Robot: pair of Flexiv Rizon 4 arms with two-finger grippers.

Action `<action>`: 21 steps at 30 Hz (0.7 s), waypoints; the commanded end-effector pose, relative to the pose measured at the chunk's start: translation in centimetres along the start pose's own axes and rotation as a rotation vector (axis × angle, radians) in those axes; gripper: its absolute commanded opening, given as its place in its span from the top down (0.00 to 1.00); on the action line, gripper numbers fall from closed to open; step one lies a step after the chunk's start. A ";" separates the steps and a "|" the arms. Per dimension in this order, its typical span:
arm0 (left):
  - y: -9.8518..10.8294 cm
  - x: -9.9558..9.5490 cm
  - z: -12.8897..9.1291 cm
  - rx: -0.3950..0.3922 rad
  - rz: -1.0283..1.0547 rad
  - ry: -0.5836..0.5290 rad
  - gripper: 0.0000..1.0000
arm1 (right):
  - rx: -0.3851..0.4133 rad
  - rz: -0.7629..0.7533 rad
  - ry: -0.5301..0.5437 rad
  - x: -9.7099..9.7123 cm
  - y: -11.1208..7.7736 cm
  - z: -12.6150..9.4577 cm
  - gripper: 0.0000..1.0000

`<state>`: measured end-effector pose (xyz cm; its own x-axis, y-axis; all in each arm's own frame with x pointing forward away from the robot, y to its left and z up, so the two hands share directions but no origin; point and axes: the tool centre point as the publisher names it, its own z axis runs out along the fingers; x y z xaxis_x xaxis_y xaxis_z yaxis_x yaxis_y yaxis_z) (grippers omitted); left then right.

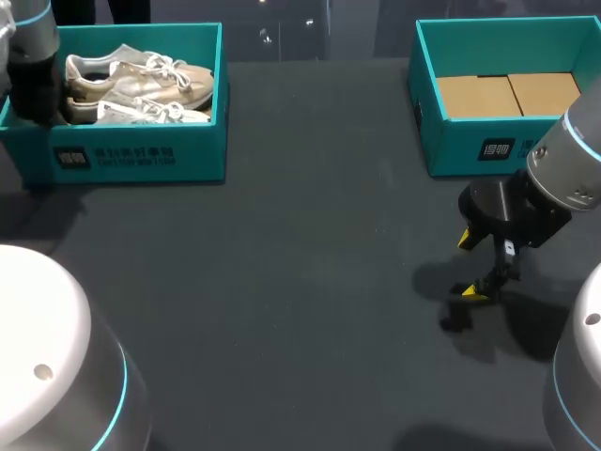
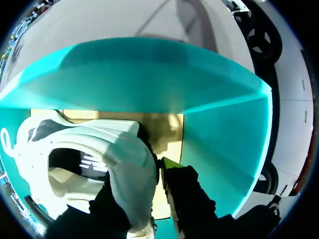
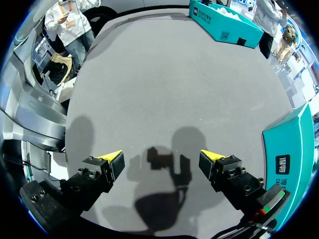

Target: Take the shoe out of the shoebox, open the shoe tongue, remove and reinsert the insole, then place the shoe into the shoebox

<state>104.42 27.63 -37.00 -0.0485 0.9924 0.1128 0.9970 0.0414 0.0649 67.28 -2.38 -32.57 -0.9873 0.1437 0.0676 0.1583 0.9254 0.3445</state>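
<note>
A teal shoebox (image 1: 141,155) at the far left of the table holds a pair of beige and white shoes (image 1: 141,80). My left arm reaches down into the box's left end, where its body hides the gripper in the head view. In the left wrist view, my left gripper (image 2: 140,177) is inside the shoebox (image 2: 149,74) and shut on the heel of a white shoe (image 2: 84,144), with one black finger on each side. My right gripper (image 1: 472,267) hangs open over the bare table on the right, with nothing between its fingers (image 3: 162,159).
A second teal box (image 1: 470,150) stands at the far right, just behind my right gripper. It holds a brown cardboard insert (image 1: 507,94). The dark table top (image 1: 300,282) stretches between the two boxes.
</note>
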 end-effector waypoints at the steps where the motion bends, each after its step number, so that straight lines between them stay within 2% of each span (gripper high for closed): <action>1: -0.2 -0.4 0.0 -0.004 0.002 0.000 1.00 | 0.001 0.000 -0.003 0.1 0.0 0.0 0.00; 12: -0.6 0.6 -0.5 -0.016 0.021 -0.002 1.00 | 0.001 0.000 -0.003 0.1 0.0 0.0 0.00; 21: -0.3 1.7 -2.7 -0.039 0.013 -0.056 1.00 | 0.001 0.000 -0.003 0.1 0.0 0.0 0.00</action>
<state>104.45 28.52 -35.08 -0.0334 0.9966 0.0758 0.9950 0.0260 0.0964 67.28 -2.38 -32.57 -0.9873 0.1438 0.0676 0.1583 0.9254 0.3445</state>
